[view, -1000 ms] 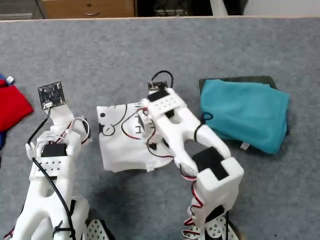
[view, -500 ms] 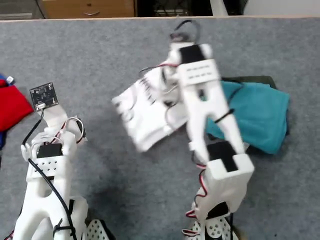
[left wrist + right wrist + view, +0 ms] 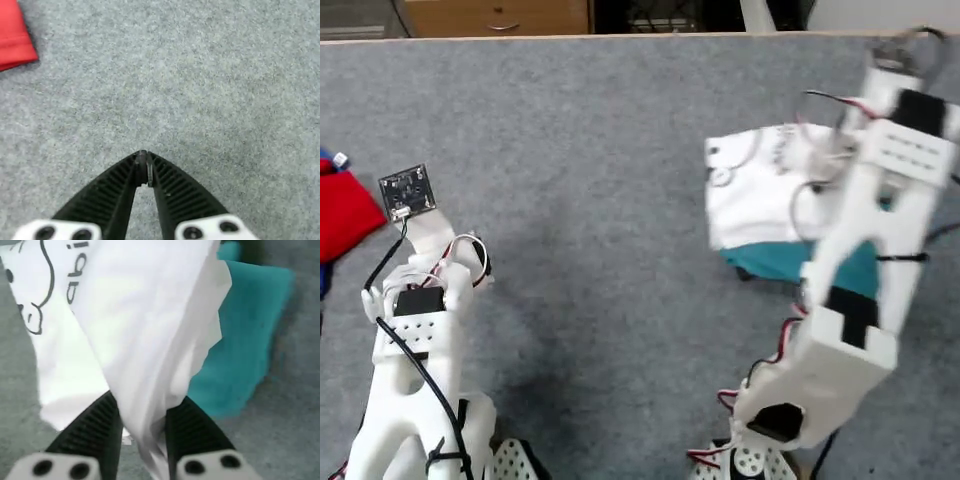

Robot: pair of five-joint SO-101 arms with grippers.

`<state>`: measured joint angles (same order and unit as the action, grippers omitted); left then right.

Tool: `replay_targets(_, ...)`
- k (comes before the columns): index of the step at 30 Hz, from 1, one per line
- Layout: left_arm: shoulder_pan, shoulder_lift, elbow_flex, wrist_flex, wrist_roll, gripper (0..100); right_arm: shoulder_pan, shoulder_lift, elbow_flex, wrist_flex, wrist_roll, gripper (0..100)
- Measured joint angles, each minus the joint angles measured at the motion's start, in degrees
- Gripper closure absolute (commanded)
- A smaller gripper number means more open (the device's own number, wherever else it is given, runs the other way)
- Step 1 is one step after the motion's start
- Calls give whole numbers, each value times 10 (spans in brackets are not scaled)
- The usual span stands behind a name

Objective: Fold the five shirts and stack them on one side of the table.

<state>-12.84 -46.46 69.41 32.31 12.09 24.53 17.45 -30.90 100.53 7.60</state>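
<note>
**White shirt carried across to the teal one**

My right gripper (image 3: 144, 406) was clamped on a bunched fold of the white shirt (image 3: 150, 315), cloth spilling out between and below both fingers (image 3: 107, 412). From above, my right arm (image 3: 860, 260) covered the gripper itself and a good part of the white shirt (image 3: 760, 195), whose outline was smeared with motion. I could not tell whether the shirt already rested on the teal shirt (image 3: 775, 262) or hung just over it. The white cloth hid most of the teal shirt, leaving a strip visible on the side nearer the counter's front edge. In my right wrist view more of the teal shirt (image 3: 245, 335) showed past the white fold.

My left gripper (image 3: 144, 167) was closed on nothing, tips touching over the bare counter (image 3: 600, 130). The red shirt (image 3: 345, 210) lay at the counter's left edge, cut off there, with only a corner of it (image 3: 15, 35) in my left wrist view.

A second earlier the white shirt had lain at the counter's middle. Since then my right arm had swung it to the right side. My left arm (image 3: 415, 340) had drawn back slightly towards the left edge.
</note>
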Motion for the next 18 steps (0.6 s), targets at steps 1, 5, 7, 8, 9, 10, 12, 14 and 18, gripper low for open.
replay_targets(1,0,0,0,0,0,970,18,0,0,0,6,984)
replay_targets(5,0,0,0,0,0,970,53,4,1,0,25,982)
replay_targets(7,0,0,0,0,0,970,55,17,13,0,26,939)
replay_targets(8,0,0,0,0,0,965,57,26,17,0,26,887)
replay_targets(9,0,0,0,0,0,945,58,34,18,0,26,816)
replay_targets(10,0,0,0,0,0,908,60,40,18,0,26,743)
replay_targets(12,0,0,-3,14,0,822,60,44,18,0,26,619)
replay_targets(14,-15,0,-29,53,0,783,61,44,18,0,26,612)
replay_targets(18,-102,0,-163,202,-3,773,61,41,18,0,26,721)
